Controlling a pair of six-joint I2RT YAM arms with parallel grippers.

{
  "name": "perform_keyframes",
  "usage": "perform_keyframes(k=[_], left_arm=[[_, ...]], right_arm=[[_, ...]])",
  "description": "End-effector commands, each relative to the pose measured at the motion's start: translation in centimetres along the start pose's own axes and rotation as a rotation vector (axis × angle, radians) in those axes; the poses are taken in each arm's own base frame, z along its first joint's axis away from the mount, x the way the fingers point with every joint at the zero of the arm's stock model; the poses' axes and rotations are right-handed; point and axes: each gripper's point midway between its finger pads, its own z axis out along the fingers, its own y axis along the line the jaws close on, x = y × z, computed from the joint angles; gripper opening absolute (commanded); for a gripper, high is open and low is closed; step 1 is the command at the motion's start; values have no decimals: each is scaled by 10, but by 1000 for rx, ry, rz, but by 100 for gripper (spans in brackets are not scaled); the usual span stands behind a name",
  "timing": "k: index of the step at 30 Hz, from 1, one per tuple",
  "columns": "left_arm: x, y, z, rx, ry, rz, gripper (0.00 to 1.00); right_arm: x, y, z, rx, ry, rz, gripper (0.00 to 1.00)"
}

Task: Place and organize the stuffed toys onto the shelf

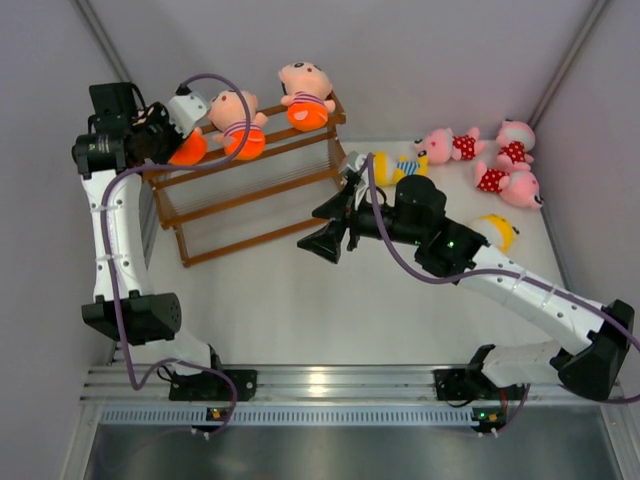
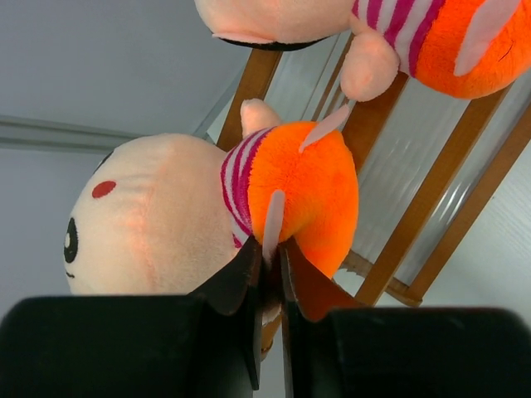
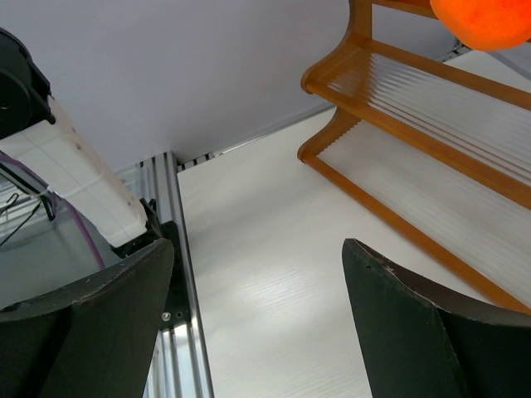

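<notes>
Pinching the thin peach leg of the leftmost peach doll (image 2: 290,182), the left gripper (image 2: 270,261) is holding its jaws nearly together, with only a slit showing between the black fingertips. This doll is lying at the left end of the top tier of the shelf (image 1: 250,188), its head pointing away from the rack's middle and its orange shorts bulging just above the fingers. In the left wrist view its striped shirt, one red cheek and one black eye are showing.

Beside it on the same tier the middle peach doll (image 1: 238,125) is sitting close by, and the third peach doll (image 1: 305,95) is sitting at the tier's right end. The two lower tiers are showing only their thin slats.

The shelf is standing in the far left part of the table (image 1: 300,310). The right gripper (image 3: 259,249) is hanging over bare table just off the rack's right end, its jaws spread wide and gripping nothing.

Behind the right arm a yellow doll (image 1: 400,165) is lying in its blue-striped shirt. A second yellow doll (image 1: 497,232) is lying near the right edge, partly hidden by the arm. Toward the far right corner a pink doll (image 1: 447,146), a second pink doll (image 1: 515,138) and a third pink doll (image 1: 510,187) are lying close together in red dotted dresses.
</notes>
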Motion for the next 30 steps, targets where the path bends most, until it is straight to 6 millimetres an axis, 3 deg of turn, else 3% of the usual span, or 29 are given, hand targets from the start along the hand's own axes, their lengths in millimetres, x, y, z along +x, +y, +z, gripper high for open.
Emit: perform_keyframes(k=[1, 3, 4, 5, 9, 15, 23, 28, 30], left_arm=[[-10, 15, -11, -68, -32, 23, 17], [-11, 17, -19, -91, -28, 10, 23], [-11, 16, -22, -97, -25, 8, 29], [-10, 16, -24, -101, -22, 11, 44], [1, 9, -24, -98, 15, -3, 61], [-7, 12, -37, -132, -8, -12, 64], [-47, 23, -58, -165, -142, -46, 73], [-65, 11, -40, -157, -138, -84, 73], [-61, 16, -27, -206, -76, -95, 73]], right_arm=[[-29, 9, -11, -24, -87, -32, 83], [-31, 12, -11, -43, -91, -32, 83], [-30, 13, -11, -47, -90, -26, 83], [-30, 13, -10, -53, -89, -26, 83], [-31, 15, -7, -67, -87, -18, 83], [-24, 17, -6, -84, -69, -5, 83], [-19, 18, -7, -92, -61, -5, 83], [-13, 18, -8, -96, -51, 5, 83], [-12, 18, -8, -94, -48, 8, 83]])
